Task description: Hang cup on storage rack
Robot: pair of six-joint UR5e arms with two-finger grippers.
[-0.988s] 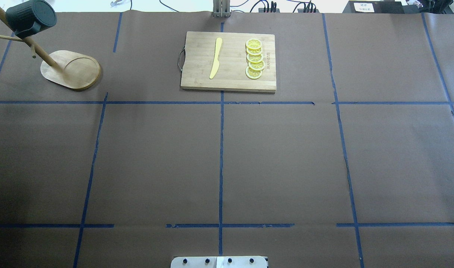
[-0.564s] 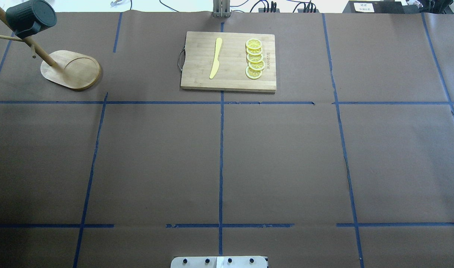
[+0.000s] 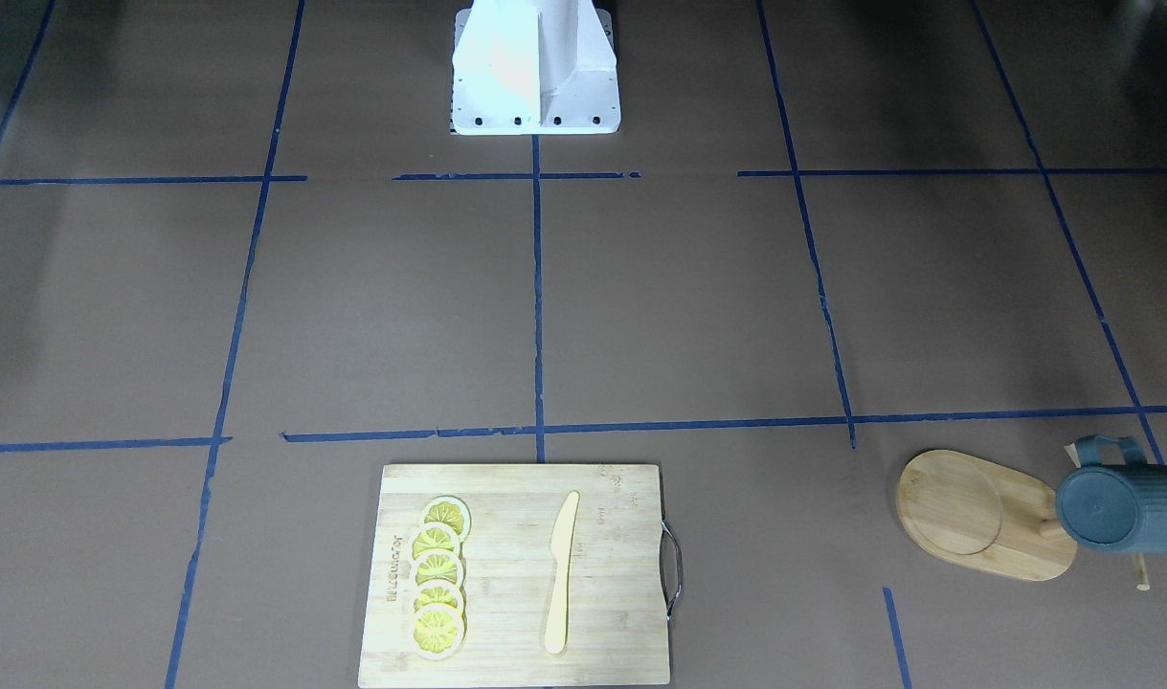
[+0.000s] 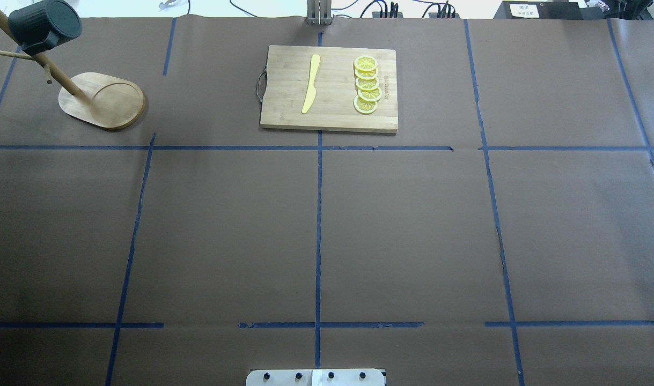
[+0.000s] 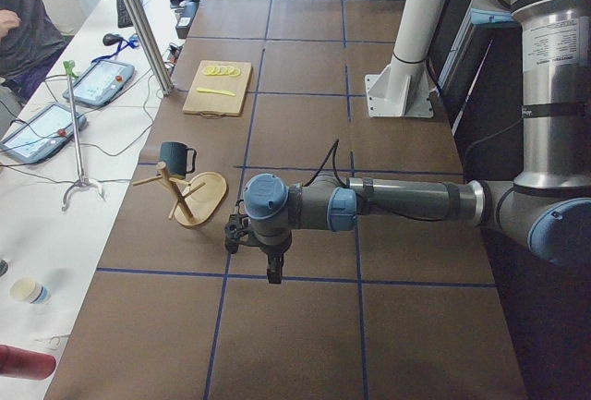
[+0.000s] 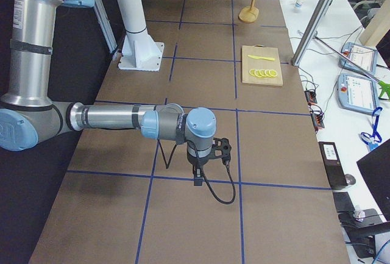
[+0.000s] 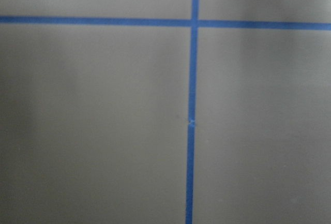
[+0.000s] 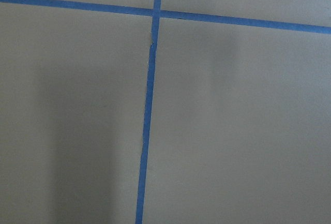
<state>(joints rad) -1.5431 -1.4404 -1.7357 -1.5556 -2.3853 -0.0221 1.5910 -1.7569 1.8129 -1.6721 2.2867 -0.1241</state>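
Note:
The cup (image 4: 42,24) is dark blue-grey and ribbed. It hangs by its handle on a peg of the storage rack (image 4: 104,102), a light wooden mug tree at the table's far left corner. Both also show in the front-facing view, cup (image 3: 1124,507) and rack base (image 3: 976,512), and in the left view, cup (image 5: 174,155). My left gripper (image 5: 274,278) shows only in the left view, pointing down above the table, well apart from the rack. My right gripper (image 6: 197,181) shows only in the right view, also pointing down. I cannot tell whether either is open or shut. Both wrist views show only the taped table.
A bamboo cutting board (image 4: 337,115) with several lemon slices (image 4: 366,86) and a yellow knife (image 4: 311,83) lies at the far middle of the table. The robot's white base (image 3: 535,67) stands at the near edge. A person sits beyond the far edge (image 5: 23,21).

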